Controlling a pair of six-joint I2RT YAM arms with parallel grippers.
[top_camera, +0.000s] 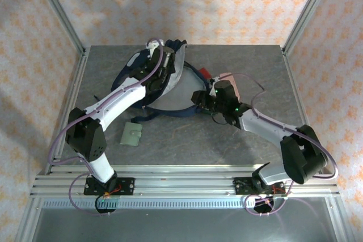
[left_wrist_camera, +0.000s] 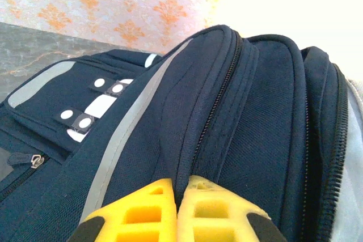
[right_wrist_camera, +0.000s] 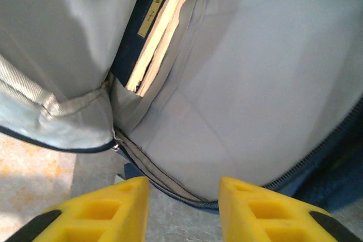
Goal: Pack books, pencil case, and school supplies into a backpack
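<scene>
the left gripper [left_wrist_camera: 177, 208] is pinched shut on a ridge of the large navy blue fabric backpack [left_wrist_camera: 255, 111] beside its zip, at the bottom centre of the left wrist view, and seems to be holding the mouth up. the right gripper [right_wrist_camera: 184, 208] stands partly apart with nothing between its fingers, at the bottom of the right wrist view, facing the pale grey lining. a dark blue softcover book with a small yellow label [right_wrist_camera: 133, 43] sits inside, upper left of that view, tucked against the wall.

the step looks like clearing out for the next item. the right arm should draw straight back along the opening so its fingers don't snag the zip edge or drag the lining. the left grip should hold firm so the mouth doesn't sag. in the top view the small pale pink oblong pencil case [top_camera: 228, 76] lies right of centre, beside the right arm, and is the nearest pick; the pale green wallet-like square [top_camera: 131, 134] lies lower left on the grey table [top_camera: 187, 140].
</scene>
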